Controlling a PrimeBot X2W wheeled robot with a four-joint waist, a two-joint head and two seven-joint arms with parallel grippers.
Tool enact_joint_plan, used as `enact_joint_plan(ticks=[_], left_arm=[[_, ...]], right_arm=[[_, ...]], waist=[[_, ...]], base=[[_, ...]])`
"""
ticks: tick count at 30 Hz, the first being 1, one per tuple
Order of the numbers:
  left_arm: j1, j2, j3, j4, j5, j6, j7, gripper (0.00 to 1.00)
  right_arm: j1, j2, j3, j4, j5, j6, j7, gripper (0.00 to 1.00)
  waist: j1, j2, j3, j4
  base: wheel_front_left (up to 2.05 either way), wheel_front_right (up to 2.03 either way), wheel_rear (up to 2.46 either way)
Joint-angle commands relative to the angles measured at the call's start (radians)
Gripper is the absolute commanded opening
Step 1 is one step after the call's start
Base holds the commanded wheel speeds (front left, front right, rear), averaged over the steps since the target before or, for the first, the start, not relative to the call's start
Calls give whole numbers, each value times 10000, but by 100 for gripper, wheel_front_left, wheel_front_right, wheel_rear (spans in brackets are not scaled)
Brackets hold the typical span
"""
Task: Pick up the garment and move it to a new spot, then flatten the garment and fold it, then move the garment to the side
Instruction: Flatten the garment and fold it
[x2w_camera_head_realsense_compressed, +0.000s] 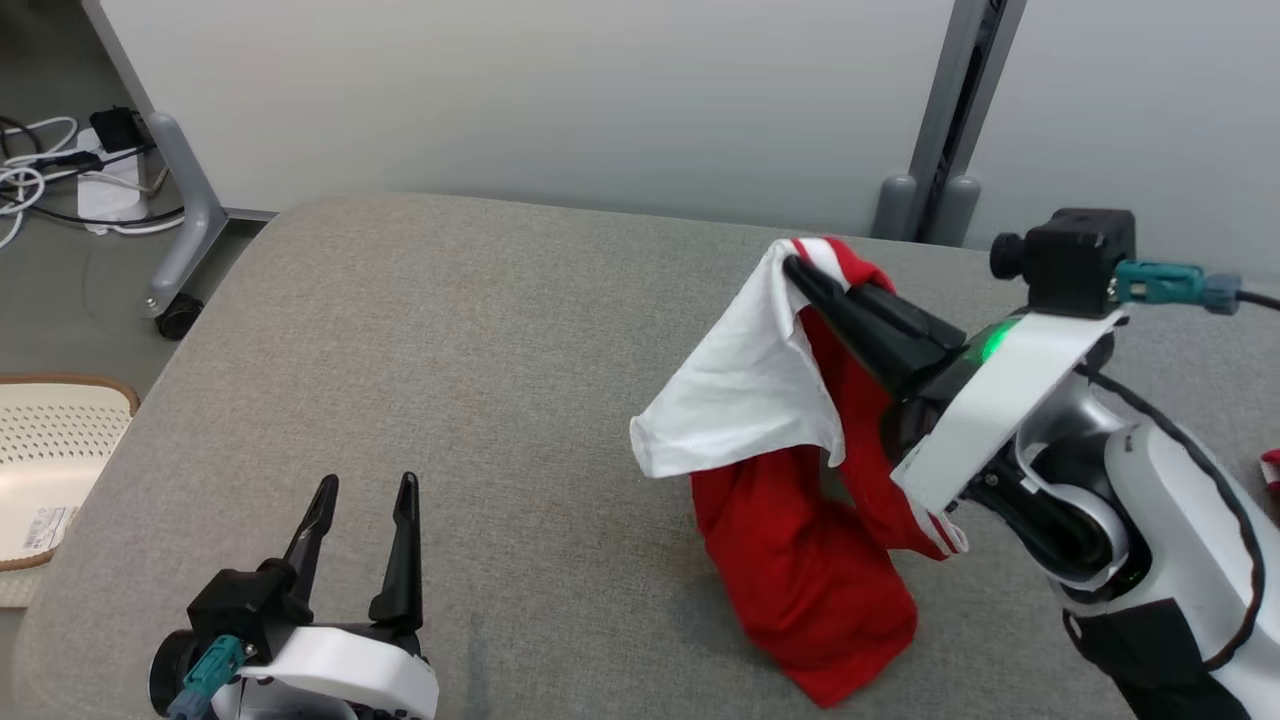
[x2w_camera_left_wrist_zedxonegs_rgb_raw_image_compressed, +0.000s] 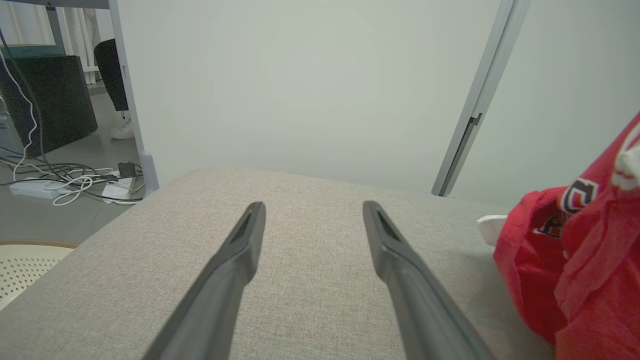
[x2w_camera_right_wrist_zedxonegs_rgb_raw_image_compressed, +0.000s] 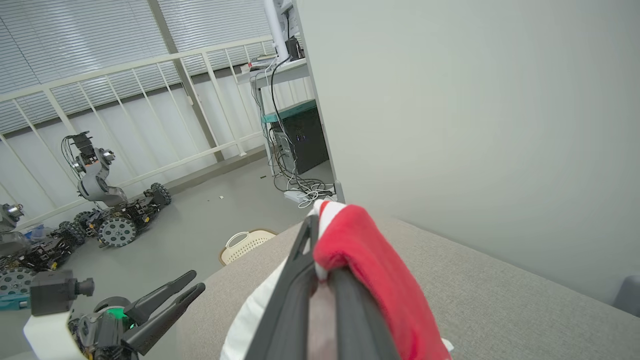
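Observation:
The garment is red and white, and it hangs in a bunch above the grey padded table, its lower end resting on the surface. My right gripper is shut on the garment's top edge, holding it up; the right wrist view shows its fingers pinching the red and white garment. At the lower left, my left gripper stands open over bare table, well apart from the cloth. Between its spread fingers lies plain grey fabric, and the red garment shows at the right edge.
A cream perforated basket sits on the floor left of the table. Cables and a power strip lie by a partition's wheeled foot. A pale partition wall stands close behind the table. Other wheeled robots stand across the room.

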Motion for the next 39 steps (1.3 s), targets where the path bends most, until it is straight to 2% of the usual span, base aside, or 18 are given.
enact_joint_plan(ticks=[1,9,15,19,26,30,33,34,36,37,38,39], left_arm=[[-15,16,10,11,-18,-25,-30,100],[120,-6,-22,-44,-64,-47,-36,100],[73,-14,-47,-66,-77,-85,-41,100],[26,-12,-52,-83,-101,-103,-38,100],[-235,-33,-182,-62,-51,-167,9,100],[-265,-35,-222,-27,-53,-149,23,100],[-272,-22,-218,-26,-76,-147,22,100],[-277,-20,-221,-22,-84,-142,22,100],[-282,-20,-234,-12,-100,-127,21,100],[-277,-20,-238,-12,-109,-122,21,100],[-272,-21,-245,-11,-118,-113,23,100],[-267,-18,-249,-10,-126,-110,27,100]], right_arm=[[-94,-111,-80,-35,37,3,-95,0],[555,-942,-1277,-420,-40,3,-259,0],[2240,-1432,-2739,-853,-308,3,97,0],[3408,-1394,-3506,-902,-386,3,347,0],[4327,-1410,-4046,270,-668,3,199,0],[4491,-1295,-4100,1512,-676,3,48,0],[4518,-1273,-4021,1977,-668,3,4,0],[4514,-1249,-3985,2192,-651,3,-54,3],[4440,-1187,-3881,2484,-579,3,-185,34],[4400,-1177,-3819,2594,-555,3,-251,76],[4357,-1161,-3768,2703,-530,3,-293,100],[4307,-1133,-3743,2764,-493,3,-377,100]], waist=[[0,0,-27,-73],[0,0,-27,-709],[0,0,43,-1234],[0,0,148,-1583],[0,0,266,-2020],[0,0,286,-2179],[0,0,290,-2219],[0,0,292,-2237],[0,0,274,-2278],[0,0,258,-2304],[0,0,237,-2339],[0,0,213,-2375]], base=[[0,0,0],[0,0,0],[0,0,0],[0,0,0],[0,0,0],[0,0,0],[0,0,0],[0,0,0],[0,0,0],[0,0,0],[0,0,0],[0,0,0]])
